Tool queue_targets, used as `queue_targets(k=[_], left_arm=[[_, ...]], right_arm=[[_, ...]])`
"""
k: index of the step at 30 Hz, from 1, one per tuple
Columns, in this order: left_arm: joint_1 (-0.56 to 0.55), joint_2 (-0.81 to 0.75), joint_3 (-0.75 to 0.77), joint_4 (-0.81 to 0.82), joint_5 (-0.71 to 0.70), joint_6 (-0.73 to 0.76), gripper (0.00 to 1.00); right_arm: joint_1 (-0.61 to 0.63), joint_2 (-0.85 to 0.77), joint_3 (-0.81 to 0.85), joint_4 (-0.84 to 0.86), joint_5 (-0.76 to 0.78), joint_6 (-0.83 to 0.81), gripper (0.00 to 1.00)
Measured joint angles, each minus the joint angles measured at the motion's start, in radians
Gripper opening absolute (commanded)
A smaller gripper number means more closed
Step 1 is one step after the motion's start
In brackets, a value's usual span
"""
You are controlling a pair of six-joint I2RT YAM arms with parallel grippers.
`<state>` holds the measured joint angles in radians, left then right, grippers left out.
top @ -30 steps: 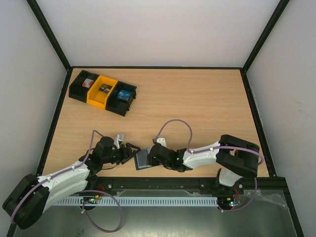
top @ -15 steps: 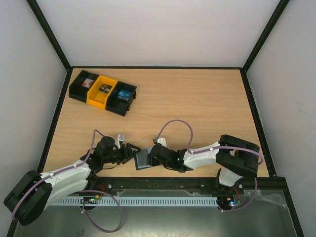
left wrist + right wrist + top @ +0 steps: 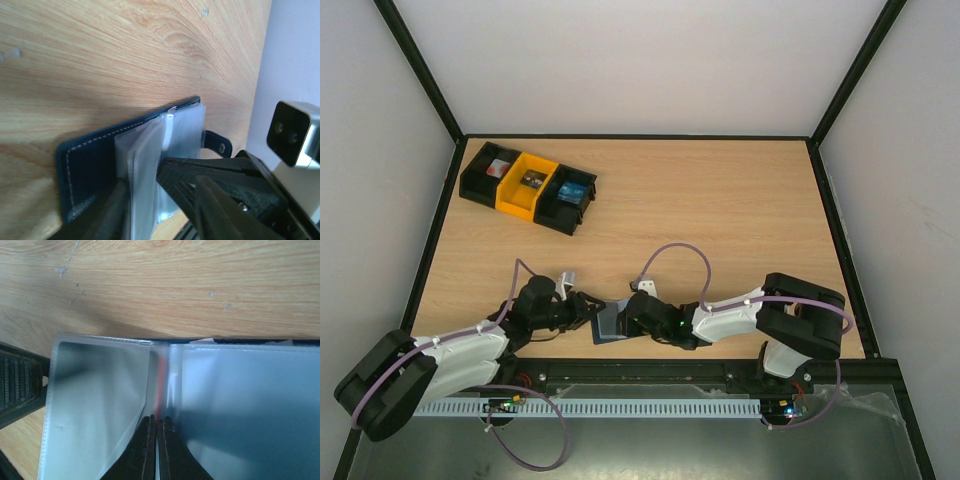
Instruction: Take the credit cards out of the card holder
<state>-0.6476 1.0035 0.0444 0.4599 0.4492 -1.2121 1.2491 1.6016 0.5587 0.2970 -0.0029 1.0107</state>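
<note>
Card holder (image 3: 85,155) between both tools: left gripper (image 3: 160,197) spread apart (astride sleeves (image 3: 100,400)), right gripper (image 3: 155,426) pinched together at the fold.

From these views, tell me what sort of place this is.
Probably a robot test cell: a wooden table boxed in by plain white walls, the left arm and right arm bolted at its near edge, and a black-and-yellow row of bins.

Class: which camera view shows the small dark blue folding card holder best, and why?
Left wrist view: the small dark blue folding card holder shows its stitched cover, clear sleeves and snap tab. Right wrist view shows mostly sleeves; top view only a small dark patch between the left hand and right hand.
</note>
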Motion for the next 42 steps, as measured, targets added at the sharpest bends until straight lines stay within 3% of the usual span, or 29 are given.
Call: queue_targets(k=[8, 16, 20, 29, 38, 42], left_arm=[[-0.032, -0.018, 0.003, 0.004, 0.003, -0.005, 0.21], [-0.045, -0.02, 0.023, -0.011, 0.003, -0.006, 0.41], [-0.055, -0.041, 0.052, -0.047, -0.005, 0.001, 0.45], [-0.09, -0.145, 0.112, -0.178, -0.066, 0.008, 0.46], [-0.147, -0.082, 0.119, -0.183, -0.076, -0.001, 0.46], [-0.174, -0.061, 0.144, -0.18, -0.087, 0.0, 0.41]], right_arm=[[0.0, 0.005, -0.031, 0.083, -0.059, 0.005, 0.06], [0.0, 0.008, -0.054, 0.14, -0.101, 0.015, 0.08], [0.0, 0.006, -0.065, 0.158, -0.101, 0.019, 0.08], [0.0, -0.02, -0.085, 0.149, -0.087, 0.023, 0.07], [0.0, -0.02, -0.085, 0.149, -0.082, 0.023, 0.07], [0.0, -0.031, -0.097, 0.15, -0.072, 0.023, 0.07]])
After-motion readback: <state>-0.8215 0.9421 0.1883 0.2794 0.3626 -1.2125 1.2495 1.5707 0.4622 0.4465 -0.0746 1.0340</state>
